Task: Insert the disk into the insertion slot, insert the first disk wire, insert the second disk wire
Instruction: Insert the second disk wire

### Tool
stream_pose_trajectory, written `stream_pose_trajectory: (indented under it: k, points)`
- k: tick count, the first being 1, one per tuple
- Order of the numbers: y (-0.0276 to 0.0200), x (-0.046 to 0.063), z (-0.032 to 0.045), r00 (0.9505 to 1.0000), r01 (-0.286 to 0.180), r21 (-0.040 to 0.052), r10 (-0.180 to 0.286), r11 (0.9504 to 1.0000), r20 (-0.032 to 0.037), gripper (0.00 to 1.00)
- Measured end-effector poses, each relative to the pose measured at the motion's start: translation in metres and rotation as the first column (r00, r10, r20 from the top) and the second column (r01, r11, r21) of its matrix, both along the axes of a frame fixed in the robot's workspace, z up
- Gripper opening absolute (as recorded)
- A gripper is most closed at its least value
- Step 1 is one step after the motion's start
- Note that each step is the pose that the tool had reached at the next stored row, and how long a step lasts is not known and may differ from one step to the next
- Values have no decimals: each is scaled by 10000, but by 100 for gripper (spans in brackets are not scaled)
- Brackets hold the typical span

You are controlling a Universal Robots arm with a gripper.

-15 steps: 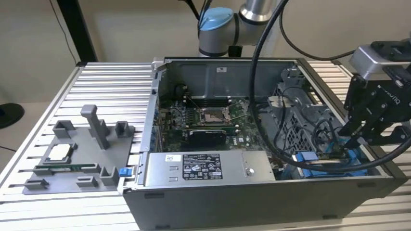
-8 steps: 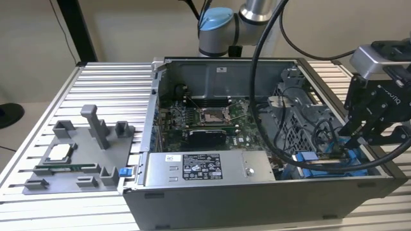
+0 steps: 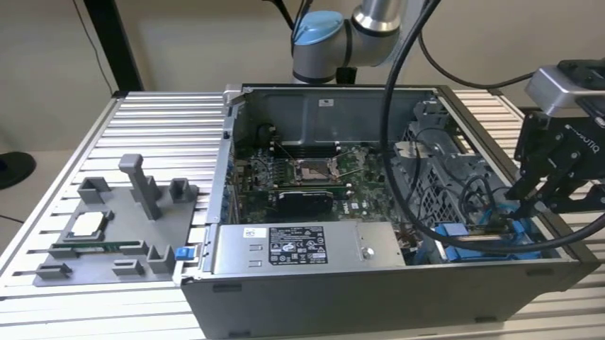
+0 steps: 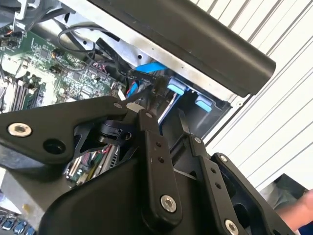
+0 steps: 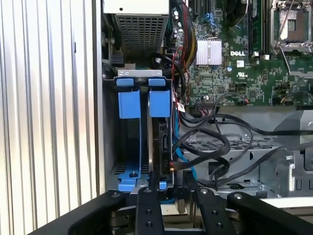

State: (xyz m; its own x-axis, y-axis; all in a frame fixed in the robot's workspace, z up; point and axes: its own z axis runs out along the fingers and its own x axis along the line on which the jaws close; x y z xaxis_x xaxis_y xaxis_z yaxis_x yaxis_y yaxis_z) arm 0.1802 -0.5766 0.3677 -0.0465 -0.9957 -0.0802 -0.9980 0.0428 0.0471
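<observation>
- The gripper point(image 3: 534, 202) hangs at the right of the exterior view, over the lower right corner of the open computer case point(image 3: 378, 290). Its fingers point(image 5: 152, 196) stand parted, with a gap between them.
- The disk point(image 5: 160, 142), in its blue carrier, sits edge-on inside the insertion slot point(image 5: 139, 73), just beyond the fingertips.
- Black cables point(image 5: 215, 142) loop beside the slot.
- The case rests on the ribbed counter point(image 3: 161, 120).
</observation>
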Motion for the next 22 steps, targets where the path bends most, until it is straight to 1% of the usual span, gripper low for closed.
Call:
stream_pose_trajectory:
  k: [7,13,16,22]
  points:
    - [0,99,0,10000,0,-1,0,10000,-12,100]
    - [0,104,0,10000,0,0,0,10000,-12,100]
    - [0,104,8,10000,-1,2,1,10000,-37,100]
    - [18,133,9,9999,-101,-1,101,9999,-37,100]
